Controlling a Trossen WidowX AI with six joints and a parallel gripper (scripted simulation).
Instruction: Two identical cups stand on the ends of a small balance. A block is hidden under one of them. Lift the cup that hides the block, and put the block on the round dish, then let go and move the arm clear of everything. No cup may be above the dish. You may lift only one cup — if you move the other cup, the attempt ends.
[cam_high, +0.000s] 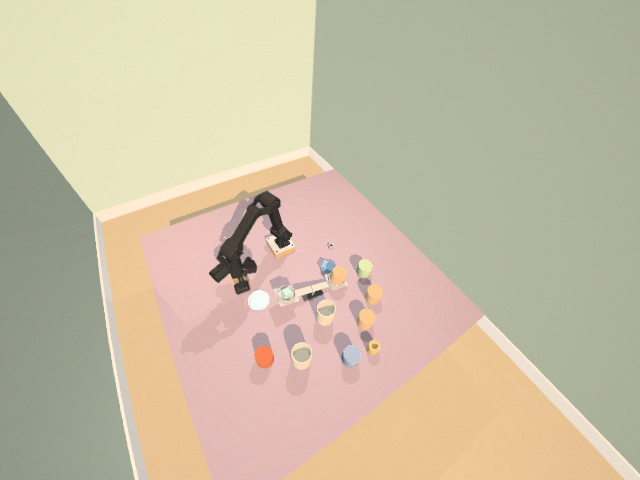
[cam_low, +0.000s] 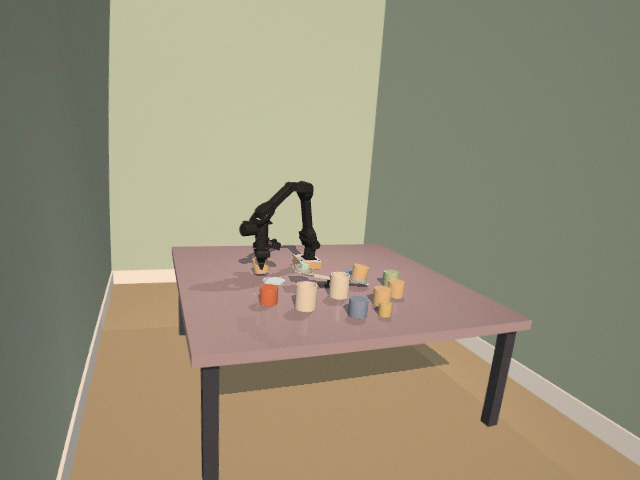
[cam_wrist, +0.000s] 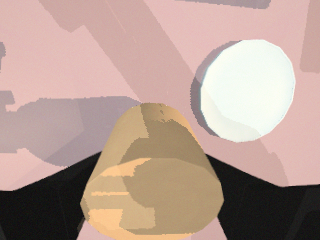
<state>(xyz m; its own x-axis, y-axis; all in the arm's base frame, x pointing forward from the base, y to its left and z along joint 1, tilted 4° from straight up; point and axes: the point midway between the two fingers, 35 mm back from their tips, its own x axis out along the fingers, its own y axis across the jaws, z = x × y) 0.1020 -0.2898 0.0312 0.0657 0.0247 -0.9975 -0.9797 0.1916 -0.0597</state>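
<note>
My gripper (cam_high: 240, 283) (cam_low: 261, 264) (cam_wrist: 152, 156) is shut on an orange cup (cam_high: 241, 282) (cam_low: 260, 268) (cam_wrist: 152, 172) and holds it low over the table, left of the balance. The round white dish (cam_high: 258, 300) (cam_low: 272, 281) (cam_wrist: 247, 90) lies just beside the held cup, not under it. A pale green block (cam_high: 285, 292) sits uncovered on the near pan of the balance (cam_high: 310, 287) (cam_low: 314, 276). The second orange cup (cam_high: 338, 275) (cam_low: 359, 271) stands on the balance's other end.
The arm's base (cam_high: 280, 246) stands behind the balance. In front of the balance stand two cream cups (cam_high: 325, 312) (cam_high: 301, 354), a red cylinder (cam_high: 264, 356), a blue one (cam_high: 351, 355), a green one (cam_high: 364, 268), and orange ones (cam_high: 374, 293). A blue polyhedron (cam_high: 326, 266) lies by the second cup.
</note>
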